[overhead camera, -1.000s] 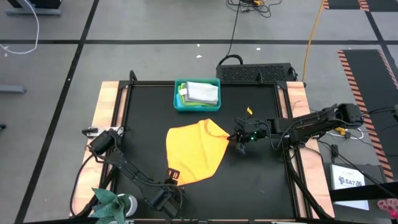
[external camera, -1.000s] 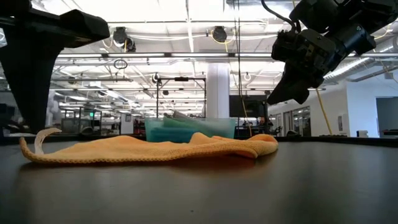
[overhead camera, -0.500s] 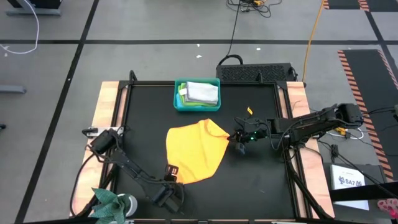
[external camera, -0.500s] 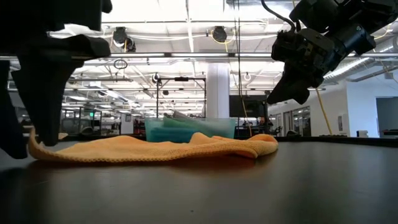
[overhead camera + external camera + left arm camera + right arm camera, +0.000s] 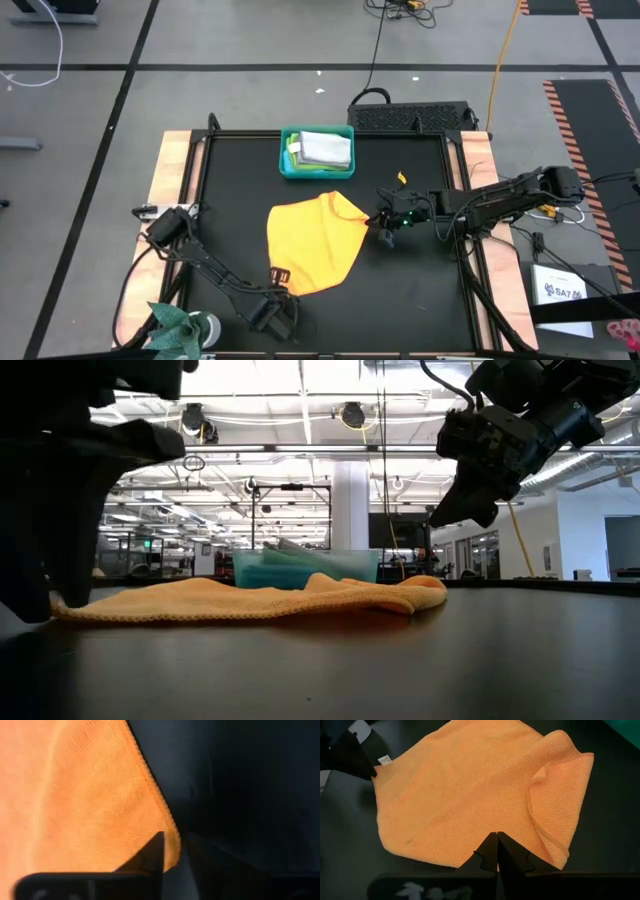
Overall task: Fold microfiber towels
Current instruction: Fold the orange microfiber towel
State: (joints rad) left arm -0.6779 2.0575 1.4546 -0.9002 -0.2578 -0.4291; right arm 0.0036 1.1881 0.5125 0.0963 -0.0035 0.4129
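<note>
Orange-yellow towel [image 5: 312, 243] lies flat on worktop [image 5: 225, 190]. Left tool [image 5: 277, 283] at near corner, fingers part-open astride the edge w/o grip; pinch hem only. Right tool [image 5: 386, 226] shut, hovering beside the towel.

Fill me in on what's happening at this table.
A two-armed robot is folding towels. An orange towel lies spread on the black table. The left gripper is at the towel's near corner, closing around its edge. The right gripper hovers shut just off the towel's right side. More towels sit in a teal bin.
</note>
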